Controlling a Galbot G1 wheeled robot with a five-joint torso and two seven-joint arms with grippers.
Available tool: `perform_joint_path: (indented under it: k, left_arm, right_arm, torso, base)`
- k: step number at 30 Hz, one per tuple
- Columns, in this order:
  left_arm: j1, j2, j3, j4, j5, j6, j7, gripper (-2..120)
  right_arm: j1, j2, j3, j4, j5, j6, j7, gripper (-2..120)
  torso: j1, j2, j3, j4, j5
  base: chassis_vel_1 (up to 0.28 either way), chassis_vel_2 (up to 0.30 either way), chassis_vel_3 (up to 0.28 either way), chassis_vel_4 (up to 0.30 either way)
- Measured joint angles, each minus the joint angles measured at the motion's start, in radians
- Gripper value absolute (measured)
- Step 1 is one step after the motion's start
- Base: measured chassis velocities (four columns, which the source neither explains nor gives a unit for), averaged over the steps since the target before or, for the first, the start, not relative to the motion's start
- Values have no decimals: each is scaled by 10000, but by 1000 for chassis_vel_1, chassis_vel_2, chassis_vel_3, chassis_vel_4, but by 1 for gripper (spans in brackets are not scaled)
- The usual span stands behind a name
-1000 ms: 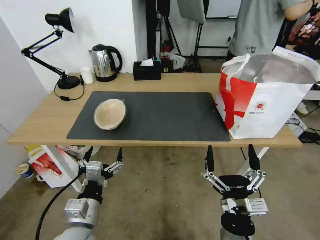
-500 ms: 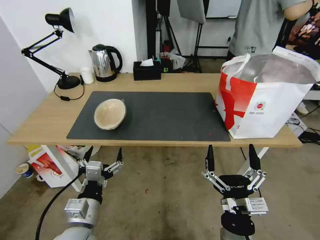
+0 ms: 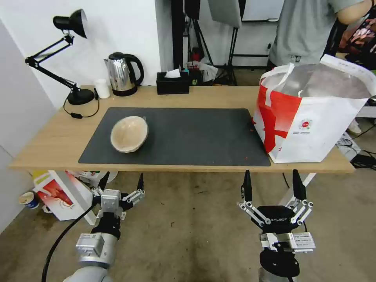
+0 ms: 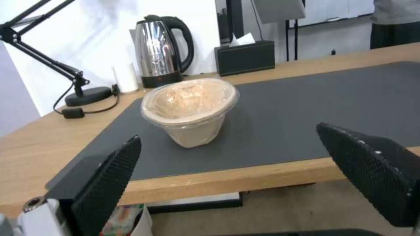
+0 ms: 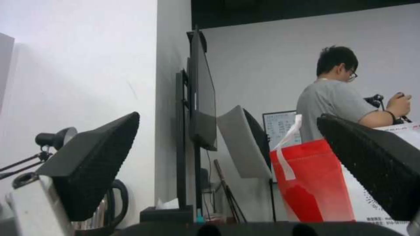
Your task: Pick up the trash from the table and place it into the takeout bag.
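One piece of trash, a beige paper-pulp bowl [image 3: 129, 134] [image 4: 191, 109], stands on the left part of the dark grey mat [image 3: 196, 137] on the light-wood table [image 3: 51, 137]. The big white takeout bag [image 3: 313, 113] [image 5: 315, 183] with its red panel stands open at the table's right end, silver lining showing. Both arms hang below the table's front edge. My left gripper [image 3: 121, 181] [image 4: 227, 154] is open, in front of and below the bowl. My right gripper [image 3: 271, 184] [image 5: 227, 144] is open too, below the bag's left corner.
Along the back edge stand a black desk lamp [image 3: 74, 58], a white roll [image 3: 102, 88], a steel kettle [image 3: 122, 74] and a black tissue box [image 3: 172, 82]. A small red-and-white bag [image 3: 58, 194] sits on the floor under the table's left end. A person stands behind the takeout bag.
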Motion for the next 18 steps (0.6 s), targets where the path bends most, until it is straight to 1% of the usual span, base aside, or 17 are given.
perform_joint_path:
  k: [8, 11, 12, 16, 17, 18]
  left_arm:
    - [-58, 26, -78, 47, -61, -95, 60, 100]
    - [-505, 270, -710, 447, -513, -845, 515, 100]
    - [-505, 270, -710, 447, -513, -845, 515, 100]
    - [-1313, 728, -1861, 1177, -1354, -2254, 1383, 100]
    - [-1313, 728, -1861, 1177, -1354, -2254, 1383, 100]
    - [-1446, 801, -2051, 1295, -1490, -2483, 1516, 100]
  right_arm:
    - [0, 0, -1, 2, 0, -6, 1, 100]
    - [0, 0, 0, 3, -1, -9, 1, 100]
    - [0, 0, 0, 3, -1, -9, 1, 100]
    - [0, 0, 0, 5, -2, -11, 1, 100]
    - [0, 0, 0, 5, -2, -11, 1, 100]
    - [0, 0, 0, 5, -1, -11, 1, 100]
  torso:
    - [0, 0, 1, 1, 0]
    - [0, 0, 0, 0, -2]
    - [0, 0, 0, 0, -2]
    - [-1, 0, 0, 0, -2]
    - [-1, 0, 0, 0, -2]
    - [0, 0, 1, -1, -2]
  base:
    - [0, 0, 0, 0]
    - [0, 0, 0, 0]
    - [0, 0, 0, 0]
    - [0, 0, 0, 0]
    - [0, 0, 0, 0]
    - [0, 0, 0, 0]
